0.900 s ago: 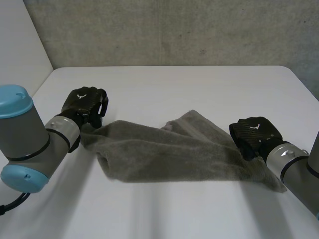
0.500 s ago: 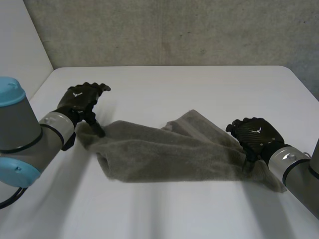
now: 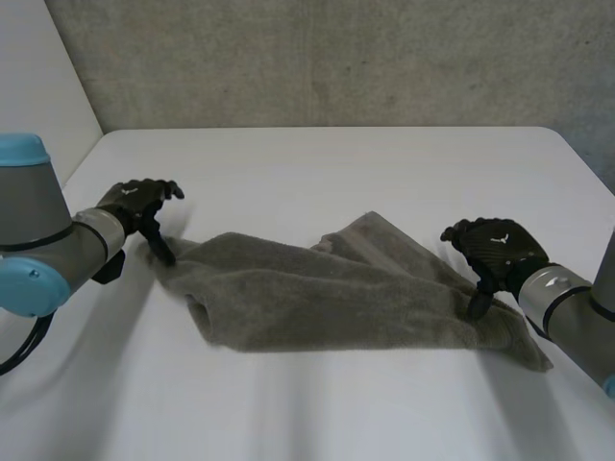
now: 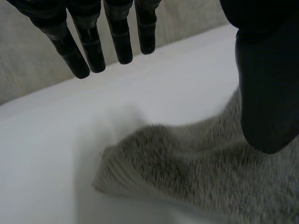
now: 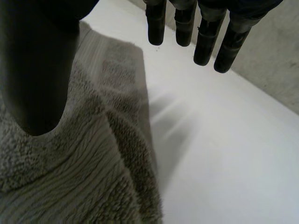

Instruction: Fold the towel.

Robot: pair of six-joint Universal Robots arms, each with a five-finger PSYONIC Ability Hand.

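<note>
A: What is there, biggest thing first?

B: White surface [image 3: 317,163]. On it, approx. in the middle, lies the grey towel [image 3: 317,298]. It is long from left to right and bunched, w/ one flap turned over near the centre. It is not flat.

A: And the hands?

B: The left hand [image 3: 135,204] is at the towel's left end and the right hand [image 3: 495,248] at its right end. Both are open: fingers straight, thumb apart, nothing pinched. In the left wrist view the fingers [image 4: 93,46] hang over bare surface past the left corner [image 4: 112,172], and the thumb [image 4: 266,93] is above the cloth. I cannot tell if it touches. The right wrist view is similar: fingers [image 5: 205,42] over bare surface, thumb [image 5: 37,70] above the cloth's edge.

A: So which step is it?

B: I think it is the grasp of both ends, before a fold.

A: How to do it well?

B: Lower each hand until the fingers slide under the edge, then close the thumb on top. Take only one layer at the corner, not the whole bunch. Lift both sides at the same height, so the cloth doesn't twist.
</note>
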